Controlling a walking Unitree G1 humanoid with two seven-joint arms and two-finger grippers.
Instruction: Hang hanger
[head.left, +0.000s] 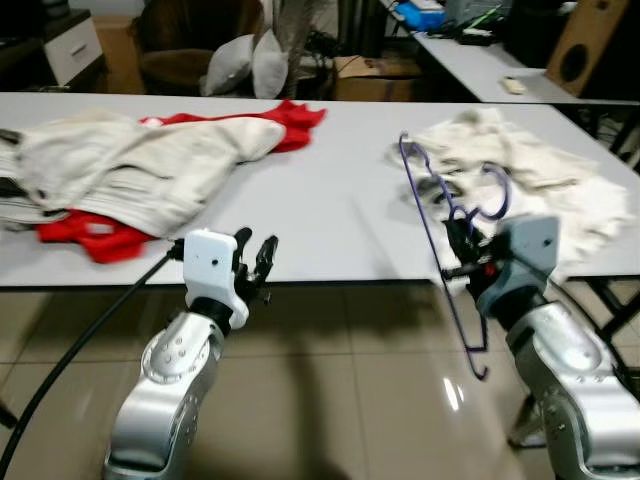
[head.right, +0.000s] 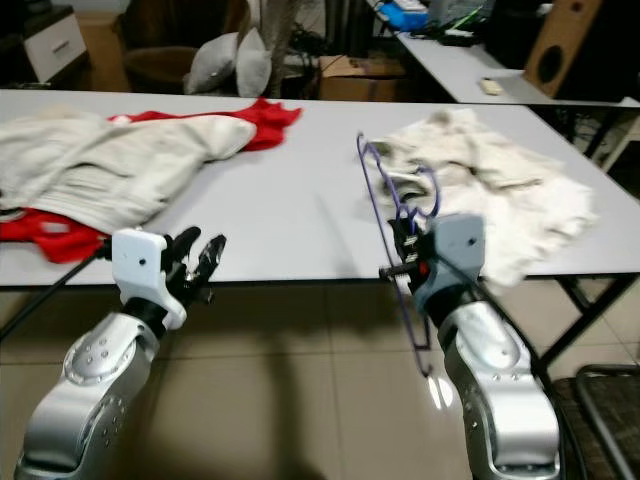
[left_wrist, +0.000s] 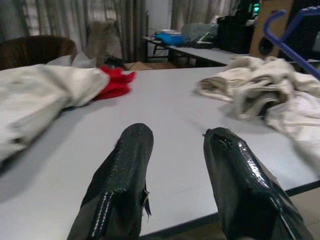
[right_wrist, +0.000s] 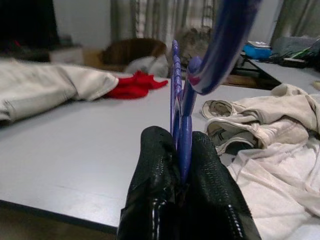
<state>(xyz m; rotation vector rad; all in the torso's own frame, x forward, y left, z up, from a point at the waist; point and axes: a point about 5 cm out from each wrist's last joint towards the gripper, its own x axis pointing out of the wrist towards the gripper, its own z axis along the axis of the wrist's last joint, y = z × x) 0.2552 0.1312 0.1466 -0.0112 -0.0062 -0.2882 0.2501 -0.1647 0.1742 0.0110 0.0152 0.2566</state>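
A blue plastic hanger (head.left: 432, 232) stands nearly upright at the front edge of the white table (head.left: 330, 210), its lower end hanging below the tabletop. My right gripper (head.left: 462, 248) is shut on the hanger (right_wrist: 181, 125) near its neck, the frame pinched between both fingers (right_wrist: 155, 165). My left gripper (head.left: 254, 262) is open with nothing between its fingers (left_wrist: 122, 175), held just in front of the table's edge, well to the left of the hanger.
A cream garment pile (head.left: 540, 185) lies on the table's right part, right behind the hanger. Cream and red clothes (head.left: 140, 170) cover the left part. A second table (head.left: 480, 60), a speaker (head.left: 585, 45) and cushions (head.left: 245, 65) stand behind. Tiled floor lies below.
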